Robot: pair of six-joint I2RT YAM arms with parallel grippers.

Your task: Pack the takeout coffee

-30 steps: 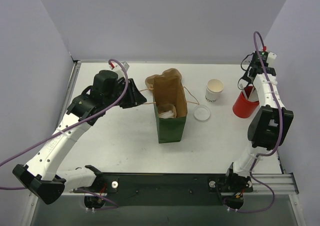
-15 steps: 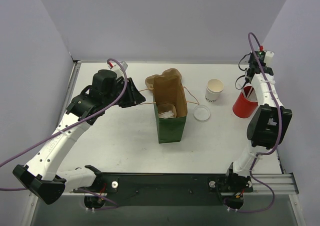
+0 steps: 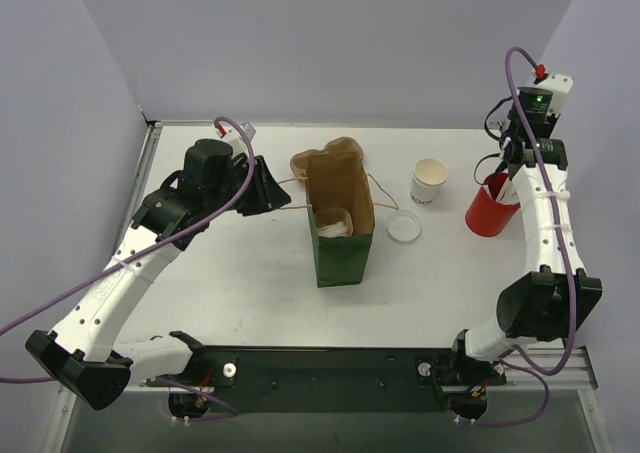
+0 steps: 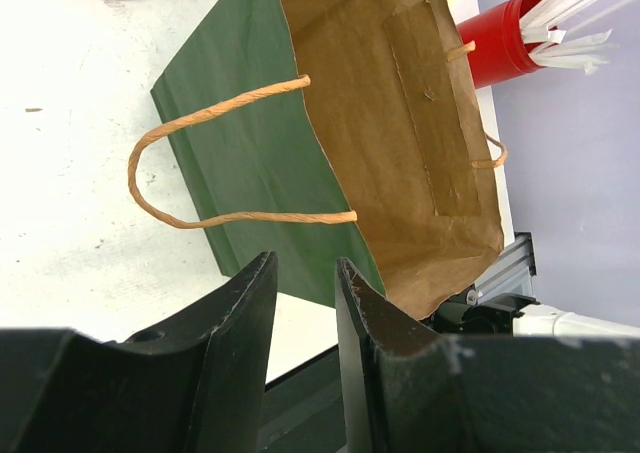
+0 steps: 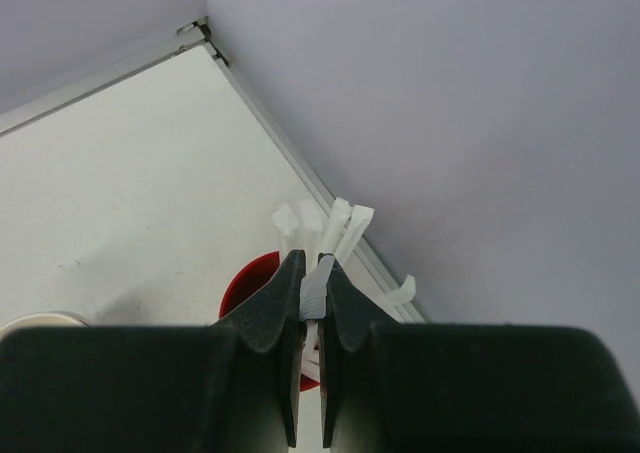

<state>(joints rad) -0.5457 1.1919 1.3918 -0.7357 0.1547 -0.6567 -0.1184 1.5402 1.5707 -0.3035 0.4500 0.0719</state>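
White straw (image 5: 314, 295) pinched in right claw (image 5: 311, 265) — only its wrist view shows it; left claw (image 4: 305, 268) parted, empty.

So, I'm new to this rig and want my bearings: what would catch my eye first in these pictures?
A green bag, brown inside, stands open in the middle of the table. At the back right, the right pincer is shut on a white straw just above a red cup of straws.
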